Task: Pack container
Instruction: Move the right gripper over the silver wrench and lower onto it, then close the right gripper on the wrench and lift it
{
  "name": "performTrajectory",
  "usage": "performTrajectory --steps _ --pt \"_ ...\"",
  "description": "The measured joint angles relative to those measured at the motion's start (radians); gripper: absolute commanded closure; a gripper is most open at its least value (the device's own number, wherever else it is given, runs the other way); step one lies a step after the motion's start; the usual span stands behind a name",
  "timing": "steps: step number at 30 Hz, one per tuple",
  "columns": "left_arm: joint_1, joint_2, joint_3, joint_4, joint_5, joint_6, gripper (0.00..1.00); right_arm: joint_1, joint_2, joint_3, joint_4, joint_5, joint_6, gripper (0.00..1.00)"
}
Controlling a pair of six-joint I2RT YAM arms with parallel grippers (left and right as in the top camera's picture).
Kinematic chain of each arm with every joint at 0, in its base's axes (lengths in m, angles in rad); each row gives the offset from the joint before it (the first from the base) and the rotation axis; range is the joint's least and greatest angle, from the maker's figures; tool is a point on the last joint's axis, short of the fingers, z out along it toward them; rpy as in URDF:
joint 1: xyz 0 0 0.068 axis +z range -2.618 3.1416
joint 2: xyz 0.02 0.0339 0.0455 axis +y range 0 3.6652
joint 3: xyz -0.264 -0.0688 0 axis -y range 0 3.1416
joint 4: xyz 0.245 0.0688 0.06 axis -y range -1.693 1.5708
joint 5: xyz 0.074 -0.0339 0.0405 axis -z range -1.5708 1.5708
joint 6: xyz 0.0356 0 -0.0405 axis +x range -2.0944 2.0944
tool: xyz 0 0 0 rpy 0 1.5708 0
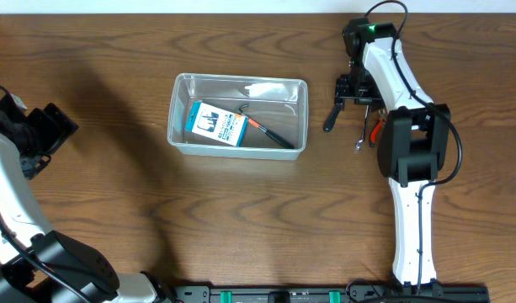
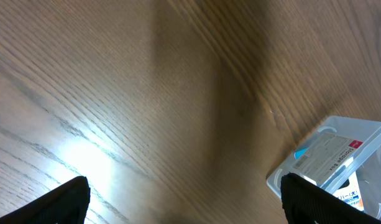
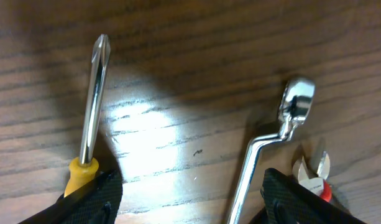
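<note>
Container point(image 1: 239, 152) of clear rectangular plastic sits mid-counter, well apart from both hands. The right hand point(image 3: 193, 200) is spread and pinches nothing. Beneath it on the brown wooden counter point(image 3: 190, 56) lie one yellow-handled screwdriver point(image 3: 94, 93), one bent chrome wrench point(image 3: 283, 124) and one red-handled cutter point(image 3: 314, 174). The left hand point(image 2: 190, 205) is spread over bare wood. Inside the container lie one blue-and-white box point(image 1: 217, 124) and one red-and-black tool point(image 1: 270, 133).

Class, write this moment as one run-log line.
container: holds blue-and-white box | right gripper: open above screwdriver, wrench | left gripper: open, empty
</note>
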State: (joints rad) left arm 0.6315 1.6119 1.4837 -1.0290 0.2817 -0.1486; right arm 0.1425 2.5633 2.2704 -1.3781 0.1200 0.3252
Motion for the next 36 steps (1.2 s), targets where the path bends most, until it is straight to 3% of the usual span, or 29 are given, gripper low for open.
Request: performTrajectory --steps 16,28,36 --pt "0.000 0.000 0.000 0.000 0.000 0.000 0.10 -0.005 -0.064 -0.134 0.040 -0.035 0.024 0.37" --pt "0.000 0.000 0.000 0.000 0.000 0.000 0.10 -0.062 -0.064 -0.139 0.020 -0.077 0.033 0.37" --pt "0.000 0.000 0.000 0.000 0.000 0.000 0.10 -0.077 -0.064 -0.140 0.023 -0.079 0.039 0.54"
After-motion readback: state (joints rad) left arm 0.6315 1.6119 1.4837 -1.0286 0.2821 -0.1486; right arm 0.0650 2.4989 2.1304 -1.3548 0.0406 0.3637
